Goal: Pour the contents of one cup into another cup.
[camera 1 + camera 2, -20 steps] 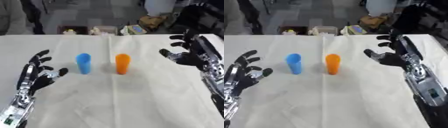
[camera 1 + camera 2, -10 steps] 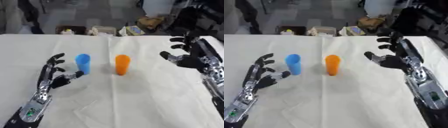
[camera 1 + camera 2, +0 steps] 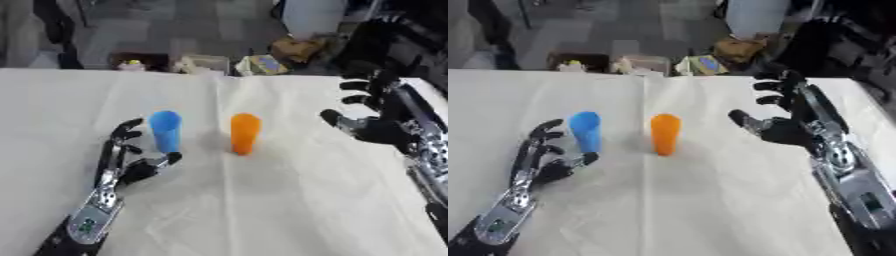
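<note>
Where the pale cloth (image 3: 289, 200) lies nearest the camera, the left forearm comes in from the lower left corner and runs up toward the blue cup (image 3: 165, 131). At its end the left hand (image 3: 128, 161) sits just beside that cup, on its left and slightly nearer than it, fingers spread and gently curved with the thumb reaching toward the cup's base. Whether the thumb tip touches the cup cannot be told; nothing is pinched or wrapped.

Both cups stand upright on the cloth — the blue one to the left and the orange cup (image 3: 245, 133) just right of it, near each other but apart, with a crease in the cloth running between them. What is inside either cup does not show.

Right of the orange cup, well apart from it, the right hand (image 3: 785, 127) hangs above the cloth with its palm turned toward the cups. Its fingers are spread and point left, the thumb sticking out toward the orange cup; it holds nothing. Its black and silver forearm slopes down to the lower right edge.

Beyond the blue cup, past the far edge of the cloth, the floor is cluttered — a few boxes (image 3: 210, 63) and a white bin (image 3: 311, 17) stand there among darker shapes too blurred to make out.
</note>
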